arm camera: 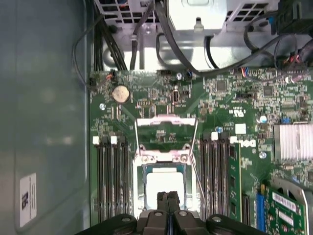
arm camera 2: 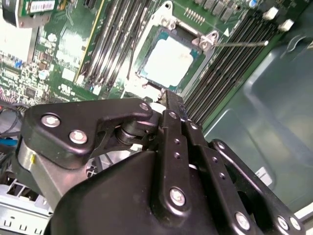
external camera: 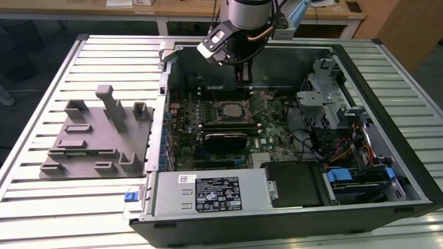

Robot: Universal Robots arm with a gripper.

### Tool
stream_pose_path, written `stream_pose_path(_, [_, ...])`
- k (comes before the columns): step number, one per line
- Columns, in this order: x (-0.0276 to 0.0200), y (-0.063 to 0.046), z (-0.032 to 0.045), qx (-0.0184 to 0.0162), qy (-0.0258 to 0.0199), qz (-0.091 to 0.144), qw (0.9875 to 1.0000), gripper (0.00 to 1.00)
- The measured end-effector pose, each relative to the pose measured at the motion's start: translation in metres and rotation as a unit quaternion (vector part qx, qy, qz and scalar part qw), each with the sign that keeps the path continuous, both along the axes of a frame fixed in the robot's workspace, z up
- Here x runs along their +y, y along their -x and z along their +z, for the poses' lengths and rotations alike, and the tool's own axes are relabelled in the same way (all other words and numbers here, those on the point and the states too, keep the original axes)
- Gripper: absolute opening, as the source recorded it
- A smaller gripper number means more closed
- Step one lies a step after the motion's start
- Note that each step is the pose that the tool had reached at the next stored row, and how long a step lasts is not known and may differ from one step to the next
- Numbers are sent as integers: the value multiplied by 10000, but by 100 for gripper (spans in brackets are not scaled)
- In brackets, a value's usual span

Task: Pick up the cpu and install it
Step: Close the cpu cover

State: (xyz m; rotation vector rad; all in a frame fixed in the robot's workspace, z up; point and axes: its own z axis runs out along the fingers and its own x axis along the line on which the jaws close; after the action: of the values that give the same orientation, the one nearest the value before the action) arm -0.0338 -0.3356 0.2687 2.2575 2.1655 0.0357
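Note:
The cpu [arm camera: 165,190] lies flat in the motherboard socket, its shiny silver top facing up; it is also in the second wrist view [arm camera 2: 168,61] and the exterior view [external camera: 231,110]. The socket's metal load plate [arm camera: 166,128] stands flipped open beside it, with the thin lever [arm camera 2: 242,43] swung out. My gripper [arm camera: 167,199] hovers just above the edge of the cpu with its two black fingers pressed together and nothing between them. In the exterior view the gripper [external camera: 242,79] hangs inside the open computer case, a little behind the socket.
The open case [external camera: 387,62] lies on a slatted metal table [external camera: 118,57]. A grey plastic holder block [external camera: 97,136] with upright posts sits at the exterior view's left. Memory slots [arm camera: 111,181] flank the socket. Cables [arm camera: 186,54], a drive cage [external camera: 325,96] and the power supply [external camera: 207,193] crowd the case.

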Motion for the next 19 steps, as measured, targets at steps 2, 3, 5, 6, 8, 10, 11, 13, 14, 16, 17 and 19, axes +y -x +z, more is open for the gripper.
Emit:
stream_pose_path(2, [5,-40,0,0,0,0,10000,11])
stream_pose_path(3, [7,-58,0,0,0,0,10000,11])
stream_pose_path(5, [13,-96,0,0,0,1,10000,11])
stream_pose_path(6, [16,-115,0,0,0,0,10000,11])
stream_pose_path(8, [21,-157,0,0,0,0,10000,11])
stream_pose_path(10, [25,-204,0,0,0,1,10000,11])
stream_pose_path(11, [27,-227,0,0,0,0,10000,11])
stream_pose_path(13, [32,-271,0,0,0,0,10000,11])
stream_pose_path(14, [34,-293,0,0,0,0,10000,11])
stream_pose_path(16, [39,-343,0,0,0,0,10000,11])
stream_pose_path(17, [42,-370,0,0,0,0,10000,11])
stream_pose_path(19, [48,-427,-1,0,0,0,10000,11])
